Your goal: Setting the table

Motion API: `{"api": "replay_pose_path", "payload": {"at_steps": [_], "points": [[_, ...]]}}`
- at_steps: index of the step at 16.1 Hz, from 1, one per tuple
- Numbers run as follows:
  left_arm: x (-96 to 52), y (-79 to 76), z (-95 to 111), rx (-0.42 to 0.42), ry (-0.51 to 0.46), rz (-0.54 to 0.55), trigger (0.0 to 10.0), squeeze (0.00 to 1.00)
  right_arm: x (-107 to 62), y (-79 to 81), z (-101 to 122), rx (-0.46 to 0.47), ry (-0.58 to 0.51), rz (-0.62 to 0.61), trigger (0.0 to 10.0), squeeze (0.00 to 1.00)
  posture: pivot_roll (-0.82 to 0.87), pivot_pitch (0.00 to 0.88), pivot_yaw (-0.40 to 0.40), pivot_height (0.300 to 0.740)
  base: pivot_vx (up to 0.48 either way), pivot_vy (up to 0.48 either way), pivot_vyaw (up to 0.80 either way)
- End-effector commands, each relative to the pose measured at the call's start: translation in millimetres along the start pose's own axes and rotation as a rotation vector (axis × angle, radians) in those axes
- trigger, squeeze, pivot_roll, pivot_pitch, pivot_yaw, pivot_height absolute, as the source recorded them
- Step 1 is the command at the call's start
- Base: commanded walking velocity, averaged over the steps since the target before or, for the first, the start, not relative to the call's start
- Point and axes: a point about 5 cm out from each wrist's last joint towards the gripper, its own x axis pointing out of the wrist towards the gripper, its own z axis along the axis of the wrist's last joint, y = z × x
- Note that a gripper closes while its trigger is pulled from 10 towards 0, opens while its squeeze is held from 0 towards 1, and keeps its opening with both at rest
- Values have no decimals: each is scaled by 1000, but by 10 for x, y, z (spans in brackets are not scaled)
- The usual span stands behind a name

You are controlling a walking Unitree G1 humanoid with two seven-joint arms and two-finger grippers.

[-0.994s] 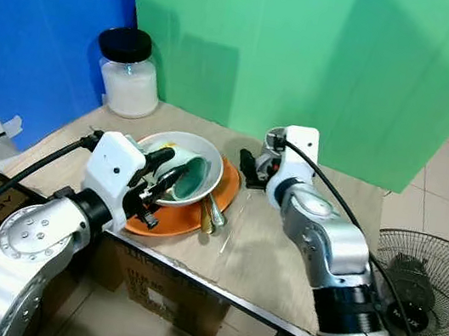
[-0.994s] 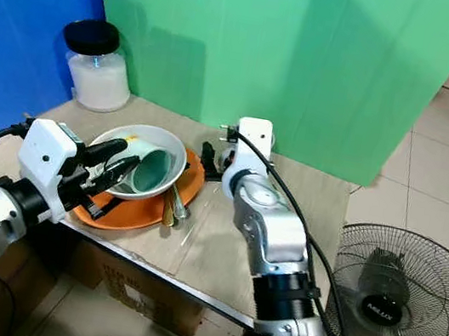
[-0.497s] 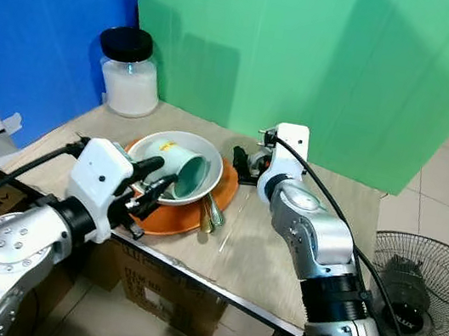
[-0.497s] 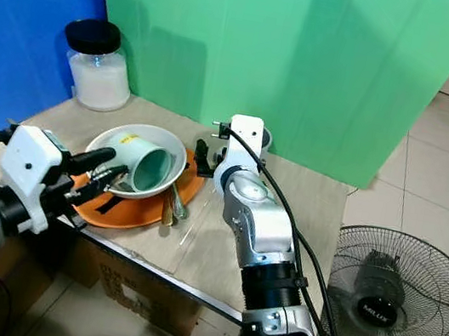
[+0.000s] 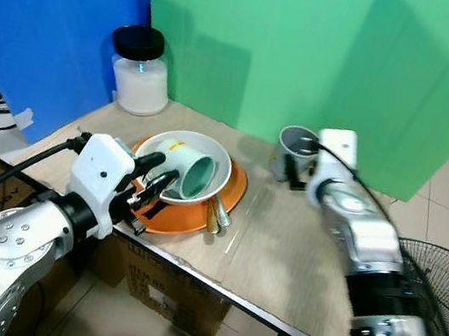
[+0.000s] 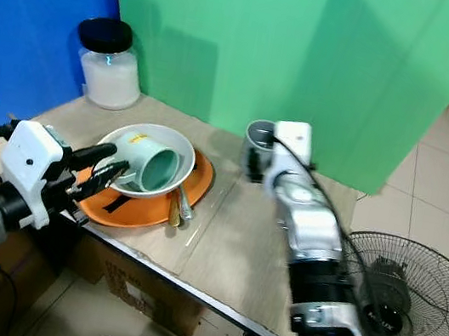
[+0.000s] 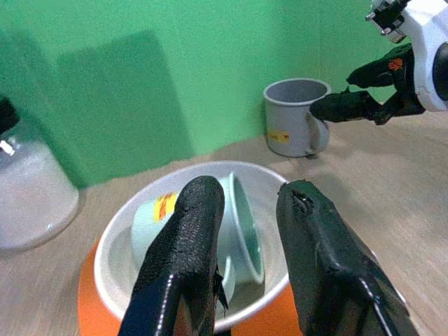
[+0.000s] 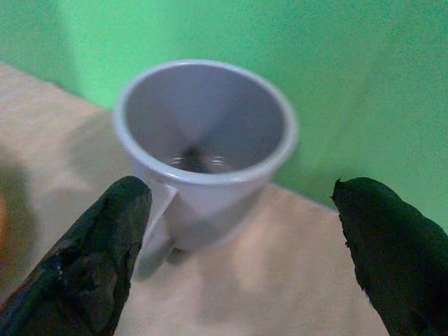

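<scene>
Your right arm had swung from beside the orange plate (image 5: 200, 212) toward the far right of the table (image 5: 294, 266), uncovering the grey mug (image 5: 295, 151), so that mug looked like the next piece to place. The right gripper (image 8: 238, 245) stood wide open, released, straddling it without touching. Your left gripper (image 7: 245, 238), slightly parted and empty, hovered near the teal cup (image 5: 185, 170) lying in the white bowl (image 5: 214, 153).
</scene>
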Motion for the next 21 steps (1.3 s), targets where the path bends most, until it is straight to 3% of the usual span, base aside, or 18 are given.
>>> {"api": "replay_pose_path", "payload": {"at_steps": [1, 5, 8, 12, 14, 16, 17, 18, 21], "points": [[31, -16, -8, 0, -1, -8, 10000, 0, -7, -45, 78, -18, -25, 5, 10000, 0, 209, 0, 1, 740, 0, 0, 0], [55, -44, -12, -5, -6, -20, 10000, 0, -66, 25, 120, 20, -30, 85, 10000, 0, 201, 0, 2, 740, 0, 0, 0], [54, -58, -20, -8, -5, -29, 10000, 0, -121, 297, 100, 98, -9, 210, 10000, 0, 199, 0, 4, 740, 0, 0, 0], [55, -64, -28, -7, 1, -40, 10000, 0, -90, 433, -150, 28, 105, 192, 10000, 0, 206, 0, 4, 740, 0, 0, 0], [58, -62, -25, -7, 0, -42, 10000, 0, -64, 452, -216, 35, 127, 172, 10000, 0, 207, 0, 5, 740, 0, 0, 0], [65, -58, -17, -5, -2, -43, 10000, 0, -14, 454, -183, 107, 101, 142, 10000, 0, 208, 0, 8, 740, 0, 0, 0], [68, -58, -16, -3, -2, -43, 10000, 0, 8, 435, -137, 137, 69, 128, 6980, 0, 208, 0, 8, 740, 0, 0, 0], [70, -57, -14, -2, -3, -41, 10000, 0, 24, 409, -107, 149, 51, 110, 0, 0, 209, 0, 7, 740, 0, 0, 0], [77, -60, -10, -1, -5, -42, 10000, 0, 48, 385, -52, 213, -10, 109, 0, 0, 208, 0, 9, 740, 0, 0, 0]]}}
